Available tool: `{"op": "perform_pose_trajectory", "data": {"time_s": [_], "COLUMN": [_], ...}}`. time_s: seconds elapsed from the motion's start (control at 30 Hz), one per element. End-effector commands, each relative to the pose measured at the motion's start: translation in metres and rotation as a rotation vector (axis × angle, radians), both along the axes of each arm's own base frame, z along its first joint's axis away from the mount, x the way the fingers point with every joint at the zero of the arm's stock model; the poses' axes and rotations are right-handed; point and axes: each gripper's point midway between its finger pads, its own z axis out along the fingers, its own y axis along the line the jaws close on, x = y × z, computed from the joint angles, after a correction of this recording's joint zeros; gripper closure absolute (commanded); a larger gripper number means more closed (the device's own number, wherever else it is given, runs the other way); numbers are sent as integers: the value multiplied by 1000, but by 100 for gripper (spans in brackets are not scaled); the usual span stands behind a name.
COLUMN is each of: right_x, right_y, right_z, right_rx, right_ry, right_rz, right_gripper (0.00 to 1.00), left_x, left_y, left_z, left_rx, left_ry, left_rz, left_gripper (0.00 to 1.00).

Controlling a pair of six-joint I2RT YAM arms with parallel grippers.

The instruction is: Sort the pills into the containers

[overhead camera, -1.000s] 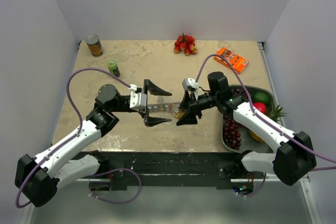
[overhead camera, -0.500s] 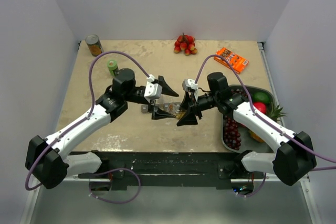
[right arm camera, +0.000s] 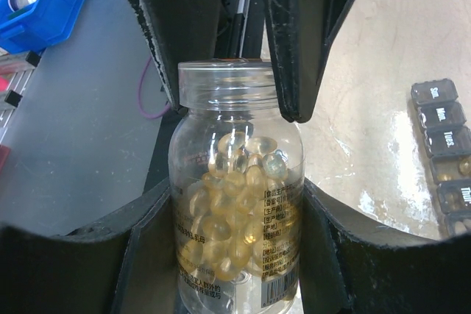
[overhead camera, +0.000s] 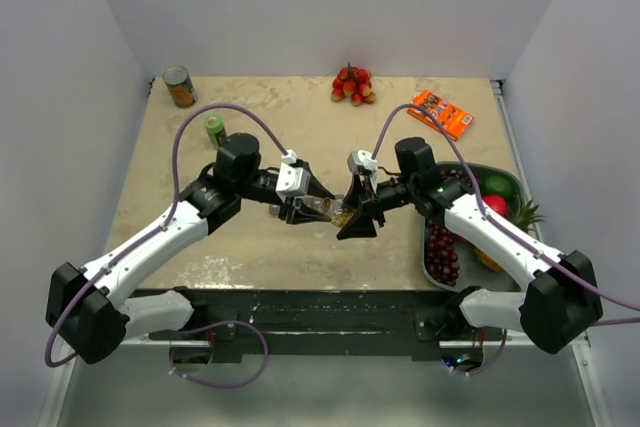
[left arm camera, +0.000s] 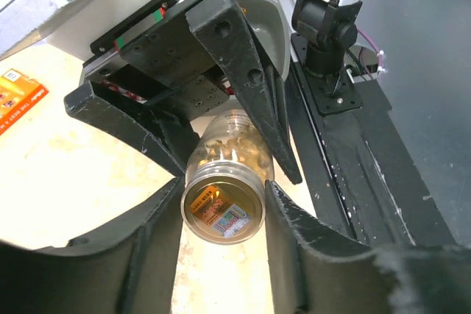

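Note:
A clear bottle [right arm camera: 239, 211] full of yellow pills is held level above the table between the two arms. My right gripper [right arm camera: 235, 204] is shut on its body, one finger on each side. My left gripper [left arm camera: 223, 185] faces it, its fingers pressed against both sides of the clear screw cap [left arm camera: 223, 207]. From above, the left gripper [overhead camera: 312, 204] and right gripper [overhead camera: 352, 212] meet at the bottle [overhead camera: 331, 209] in mid-table. The grey containers strip [right arm camera: 445, 156] lies on the table beside the bottle, one lid open, the others shut and lettered with days; the arms mostly hide it from above.
A green bottle [overhead camera: 216, 129] and a tin can [overhead camera: 180, 87] stand at the back left. Red fruits [overhead camera: 351, 84] and an orange packet [overhead camera: 441, 113] lie at the back. A grey tray [overhead camera: 470, 169] with grapes [overhead camera: 440, 252] and other fruit sits at the right.
My left arm has swung in towards the right gripper, and its wide-open jaws have closed around the bottle's cap. The right gripper has kept still, holding the bottle.

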Motion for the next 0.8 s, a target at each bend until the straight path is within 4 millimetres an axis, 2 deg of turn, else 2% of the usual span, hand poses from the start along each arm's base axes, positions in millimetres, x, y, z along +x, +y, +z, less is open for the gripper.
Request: {"op": "perform_pose_trajectory", "data": {"time_s": [0.0, 0.07, 0.1, 0.13, 0.17, 0.23, 0.27, 0.3, 0.37, 0.4, 0.43, 0.47, 0.63, 0.7, 0.73, 0.77], "right_x": [4, 5, 5, 6, 7, 8, 11, 12, 16, 23, 26, 31, 63, 71, 80, 85], "right_y": [3, 3, 3, 3, 3, 3, 2, 2, 1, -1, -2, -4, -25, -35, -42, -48], "right_z": [19, 19, 19, 18, 18, 17, 18, 17, 18, 16, 15, 17, 14, 8, 14, 6], "right_rx": [34, 33, 32, 31, 26, 18, 15, 9, -8, -28, -41, -46, -92, -106, -94, -114], "right_ry": [-68, -70, -70, -70, -73, -75, -93, -101, -127, -143, -146, -166, -213, -222, -252, -239], "right_rz": [8, 6, 5, 3, -4, -12, -18, -26, -43, -75, -90, -108, -249, -300, -346, -391], "right_gripper": [100, 100, 100, 100, 100, 98, 80, 70, 37, 14, 4, 1, 1, 1, 1, 1], "left_x": [2, 2, 1, 2, 2, 1, 0, -1, 3, 4, 7, 16, 37, 55, 64, 78], "left_y": [2, 3, 3, 3, 3, 4, 5, 6, 8, 11, 14, 18, 50, 73, 85, 105], "left_z": [7, 7, 5, 5, 5, 2, 1, -1, -5, -10, -12, -18, -46, -56, -61, -70], "left_rx": [-11, -9, -1, 1, 7, 15, 21, 25, 41, 49, 54, 72, 138, 162, 178, 198], "left_ry": [-44, -43, -39, -38, -25, 5, 35, 54, 123, 146, 163, 204, 308, 377, 407, 451], "left_rz": [9, 7, 5, 5, 11, 19, 28, 41, 112, 147, 189, 280, 560, 748, 832, 991], "left_gripper": [64, 74, 88, 96, 100, 100, 100, 100, 100, 100, 100, 100, 100, 100, 100, 100]}}
